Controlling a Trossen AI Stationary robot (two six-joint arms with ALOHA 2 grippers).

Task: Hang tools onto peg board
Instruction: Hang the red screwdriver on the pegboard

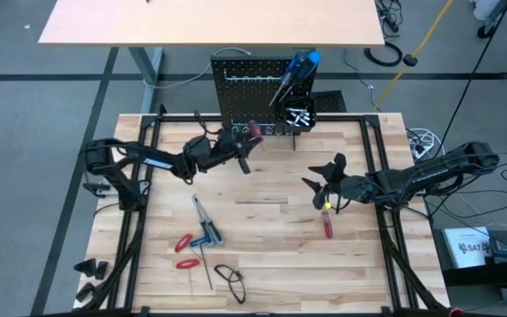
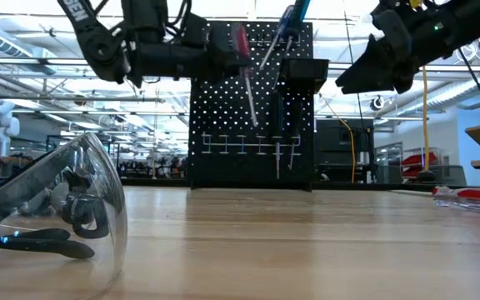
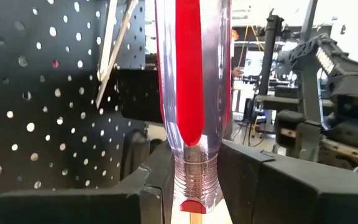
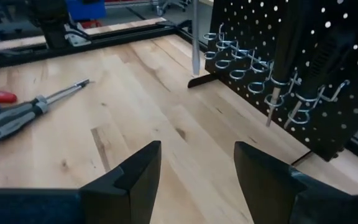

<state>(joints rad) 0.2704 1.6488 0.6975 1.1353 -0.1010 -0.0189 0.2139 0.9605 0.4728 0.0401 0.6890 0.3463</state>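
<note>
The black peg board (image 1: 249,84) stands upright at the table's far edge, with a row of metal hooks (image 2: 240,146), a small black bin (image 1: 296,114) and blue-handled screwdrivers (image 1: 299,66). My left gripper (image 1: 238,145) is raised in front of the board and shut on a clear, red-cored screwdriver (image 2: 242,42). My right gripper (image 1: 324,180) is open and empty, raised above the table's right half. A red-handled screwdriver (image 1: 327,222) lies on the table just near of it. The board also shows in the right wrist view (image 4: 291,56). My left gripper pinches the screwdriver's handle at its ribbed narrow end by the shaft (image 3: 194,180) between its two fingers (image 3: 151,183). The fingers come level from the table's left and lie across the handle. The screwdriver is lifted clear, near upright, with its shaft (image 2: 251,100) slanting down in front of the board.
Red T-handled hex keys, other screwdrivers (image 1: 206,227) and a thin rod lie on the near left of the table. Clear safety glasses (image 2: 57,200) lie at the near edge. A second table (image 1: 209,22) stands behind the board.
</note>
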